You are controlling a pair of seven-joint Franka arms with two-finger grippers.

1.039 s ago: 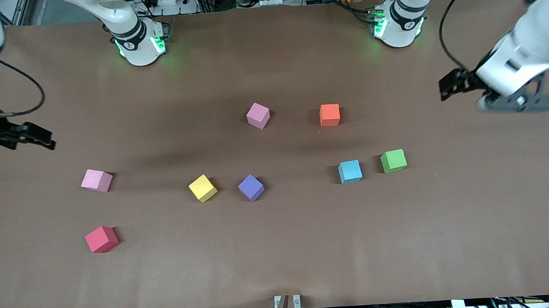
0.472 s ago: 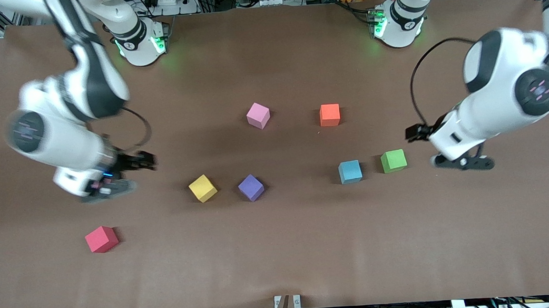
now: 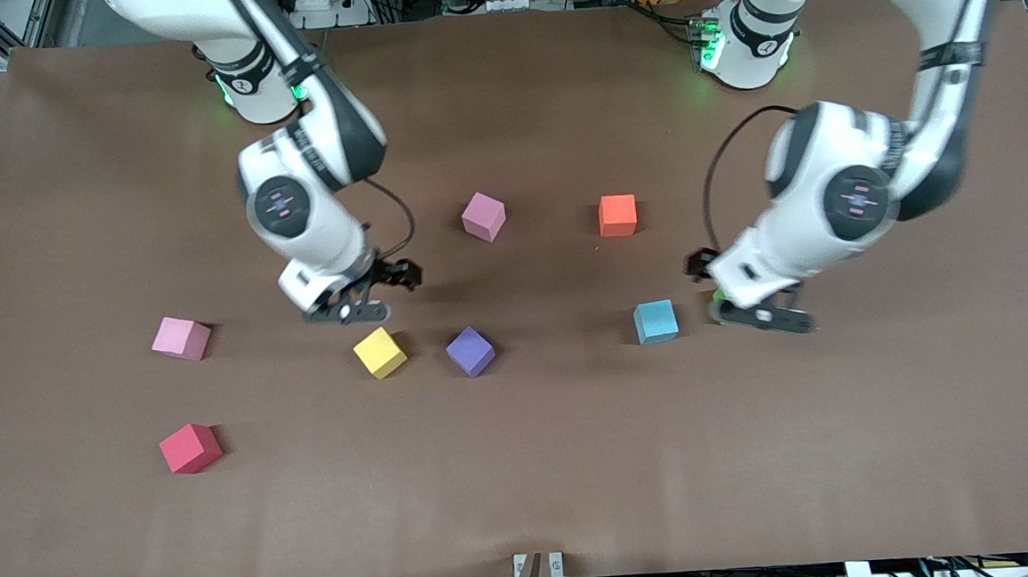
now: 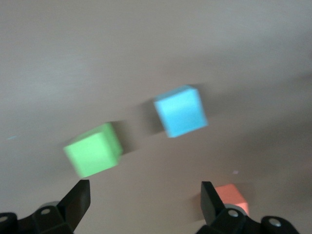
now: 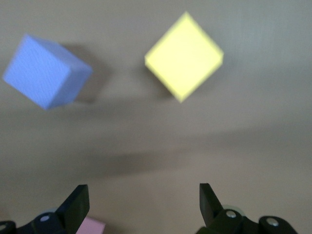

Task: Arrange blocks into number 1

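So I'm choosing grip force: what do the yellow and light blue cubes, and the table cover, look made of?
Yellow cube and light blue cube: probably foam, matte, with flat colour, no glare and slightly soft edges. Table cover: brown, dull, paper-like or fabric sheet, faintly wrinkled near its edge; which one is unclear.

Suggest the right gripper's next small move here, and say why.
Probably a short sideways move and descent onto the pink block at the back. The right gripper is open and empty above the table, with that block near its fingers, untouched. The left gripper, also open, hangs over the green cube.
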